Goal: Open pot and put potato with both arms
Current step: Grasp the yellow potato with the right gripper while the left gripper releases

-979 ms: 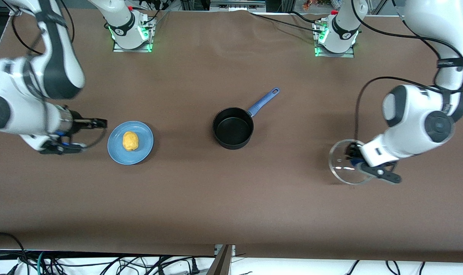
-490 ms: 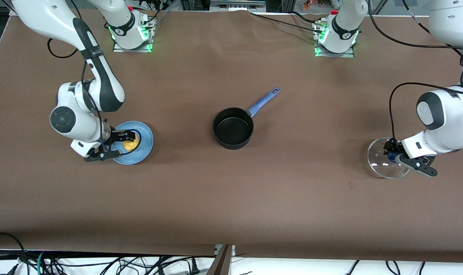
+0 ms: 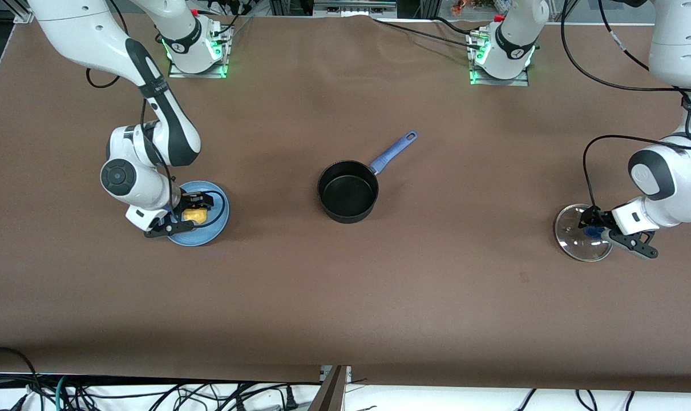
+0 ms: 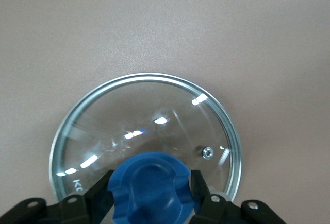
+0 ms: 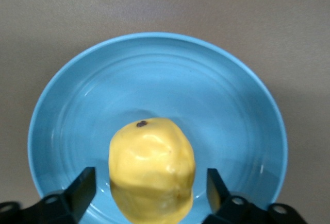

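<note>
At the right arm's end of the worktop (image 3: 345, 297), the right claw (image 3: 199, 206) is down over the blue plate (image 3: 217, 225), its fingers spread wide with the potato (image 5: 152, 170) between them. In the right wrist view a clear gap shows on each side of the potato, so nothing is gripped yet. The potato sits on the plate, near the middle.

Mid-worktop stands the pot (image 3: 348, 191), mouth uncovered and nothing visible inside, its handle (image 3: 392, 152) angled up toward the left arm's base. It is well apart from both plate and lid.

At the left arm's end, the left claw (image 3: 593, 224) is clamped on the knob (image 4: 149, 190) of the lid (image 4: 147, 131); the left wrist view shows a finger pressed against each flank of the knob. The lid looks to be lying flat on the worktop, or very nearly so, though contact cannot be confirmed.

By my reading, opening the pot is done and the step in hand is picking up the potato. The next move calls for the right fingers to close squarely on the potato's sides, low enough to keep the lumpy, rounded shape from squirting out, then a lift clear of the plate and a carry across to the pot. The left arm need only let go of the knob and clear off.
</note>
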You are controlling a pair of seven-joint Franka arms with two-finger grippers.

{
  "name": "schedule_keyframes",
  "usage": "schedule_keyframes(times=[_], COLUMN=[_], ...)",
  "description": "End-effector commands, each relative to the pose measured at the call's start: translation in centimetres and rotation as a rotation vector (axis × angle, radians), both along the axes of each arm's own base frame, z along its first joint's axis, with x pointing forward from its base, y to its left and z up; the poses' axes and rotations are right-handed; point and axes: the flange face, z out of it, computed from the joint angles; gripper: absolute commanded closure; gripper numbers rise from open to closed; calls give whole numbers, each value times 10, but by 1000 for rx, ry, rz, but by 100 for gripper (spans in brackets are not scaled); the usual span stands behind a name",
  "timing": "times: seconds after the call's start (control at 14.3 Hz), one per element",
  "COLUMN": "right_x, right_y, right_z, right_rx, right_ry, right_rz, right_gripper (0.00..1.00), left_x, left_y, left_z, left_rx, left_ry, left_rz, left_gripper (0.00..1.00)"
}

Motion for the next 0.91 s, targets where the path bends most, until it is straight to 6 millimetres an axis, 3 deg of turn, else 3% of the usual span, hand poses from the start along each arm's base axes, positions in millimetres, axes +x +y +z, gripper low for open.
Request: schedule_keyframes(times=[0.0,0.14,0.35,0.42,0.63,0.84], right_x=[2,10,32,38,41,33], right_y=[2,7,39,53,117,174], right_z=[3,26,86,107,149,165], right_rx=[8,10,6,2,44,106], right_ry=[-12,-1,77,94,106,127], right_rz=[13,16,-41,-88,-253,-446], right_gripper=[69,71,71,71,71,70], left_x=[5,15,29,33,29,12], left_y=[0,-10,-45,-67,-108,-144], left_z=[7,42,113,138,207,272], left_rx=[-21,-50,-38,-25,9,54], left_ry=[-23,-6,64,88,124,121], left_rz=[4,20,74,98,208,295], left_gripper=[0,0,0,0,0,0])
